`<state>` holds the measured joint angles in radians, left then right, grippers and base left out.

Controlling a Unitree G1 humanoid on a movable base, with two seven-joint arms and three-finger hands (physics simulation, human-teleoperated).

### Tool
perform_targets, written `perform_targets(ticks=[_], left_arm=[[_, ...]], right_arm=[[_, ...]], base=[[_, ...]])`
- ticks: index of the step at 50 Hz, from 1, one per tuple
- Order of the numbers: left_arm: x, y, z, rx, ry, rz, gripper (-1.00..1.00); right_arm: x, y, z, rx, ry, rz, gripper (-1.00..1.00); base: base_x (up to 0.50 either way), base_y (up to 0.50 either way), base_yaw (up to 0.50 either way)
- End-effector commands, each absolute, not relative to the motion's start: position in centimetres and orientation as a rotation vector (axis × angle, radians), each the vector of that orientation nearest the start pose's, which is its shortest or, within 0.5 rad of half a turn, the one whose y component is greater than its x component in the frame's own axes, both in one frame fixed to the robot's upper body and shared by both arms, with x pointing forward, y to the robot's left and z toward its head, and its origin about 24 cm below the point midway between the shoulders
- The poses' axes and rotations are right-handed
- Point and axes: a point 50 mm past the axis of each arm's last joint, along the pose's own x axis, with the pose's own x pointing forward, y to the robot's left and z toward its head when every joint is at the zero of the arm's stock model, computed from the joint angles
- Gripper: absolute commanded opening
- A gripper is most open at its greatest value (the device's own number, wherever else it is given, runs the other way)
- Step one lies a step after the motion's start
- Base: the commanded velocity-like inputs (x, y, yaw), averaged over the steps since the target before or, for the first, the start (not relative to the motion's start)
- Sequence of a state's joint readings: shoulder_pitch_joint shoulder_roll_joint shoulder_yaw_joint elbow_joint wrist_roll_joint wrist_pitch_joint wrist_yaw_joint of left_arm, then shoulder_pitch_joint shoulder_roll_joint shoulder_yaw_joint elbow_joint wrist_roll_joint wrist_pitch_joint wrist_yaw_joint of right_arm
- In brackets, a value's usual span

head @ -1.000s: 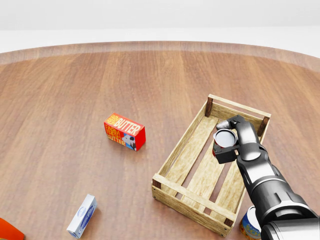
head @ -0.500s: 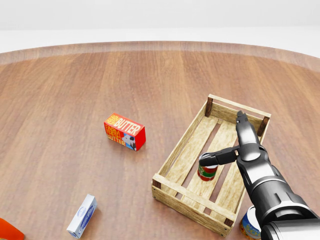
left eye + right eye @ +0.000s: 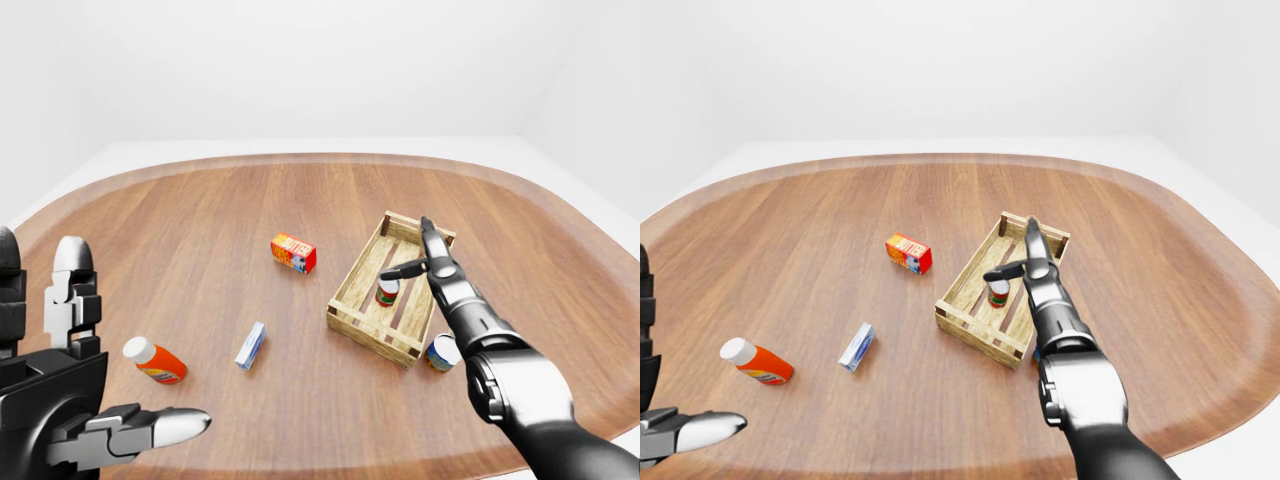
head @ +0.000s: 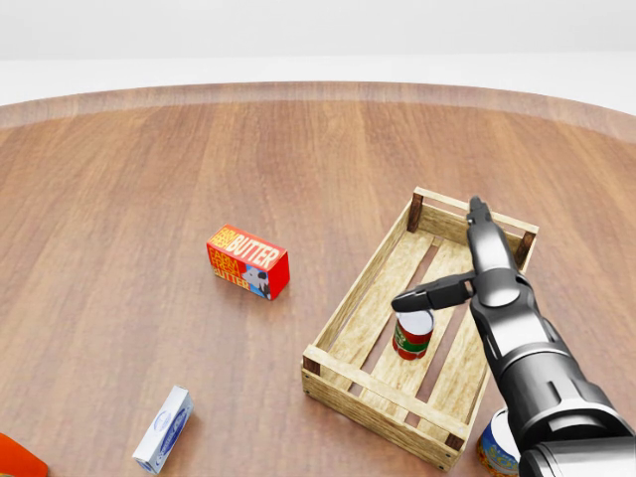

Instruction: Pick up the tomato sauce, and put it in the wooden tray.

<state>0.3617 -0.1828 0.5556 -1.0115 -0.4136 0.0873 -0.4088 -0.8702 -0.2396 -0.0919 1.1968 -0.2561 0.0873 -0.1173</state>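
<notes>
— Where's the tomato sauce (image 4: 413, 334) on your screen?

— I see it standing upright on the slats inside the wooden tray (image 4: 359, 289), about midway along its length in the head view.

— And your right hand (image 4: 467, 280)?

— Released. I have it hanging over the tray with the fingers spread: one finger (image 4: 431, 294) sticks out to the left just above the can's lid, another points up toward the tray's far end. Nothing is in its grasp.

— The left hand (image 3: 90, 400)?

— Low at the left edge of the left-eye view, fingers apart and empty, well away from the tray.

— Anything else on the wooden table (image 4: 149, 159)?

— A red butter box (image 4: 247, 261) to the tray's left, a small blue-and-white box (image 4: 164, 429) lower down, an orange bottle (image 3: 154, 361) lying near it, and a can (image 3: 441, 352) just beside the tray's near right corner.
</notes>
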Motion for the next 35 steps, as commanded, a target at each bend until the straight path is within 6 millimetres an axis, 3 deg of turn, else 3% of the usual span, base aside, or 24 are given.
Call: perform_targets(ticks=[1,6,10,25,35], left_arm=[[11.5,21.9,18.5,-0.02,-0.629,0.098,1.0],[11.5,22.0,18.6,-0.02,-0.636,0.102,1.0],[11.5,21.9,18.5,-0.02,-0.632,0.099,1.0],[11.5,21.9,18.5,-0.02,-0.63,0.1,1.0],[11.4,22.0,18.7,-0.019,-0.639,0.106,1.0]], right_arm=[[39.1,-19.0,10.1,-0.409,0.137,-0.117,1.0],[38.2,-18.7,13.6,-0.324,-0.066,-0.089,1.0],[36.8,-18.5,15.8,-0.145,-0.2,0.001,1.0],[33.6,-19.8,17.1,0.211,-0.357,0.138,1.0],[29.3,-20.4,18.2,0.435,-0.521,0.257,1.0]], base=[[0.0,0.0,0.0],[0.0,0.0,0.0],[0.0,0.0,0.0],[0.0,0.0,0.0],[0.0,0.0,0.0]])
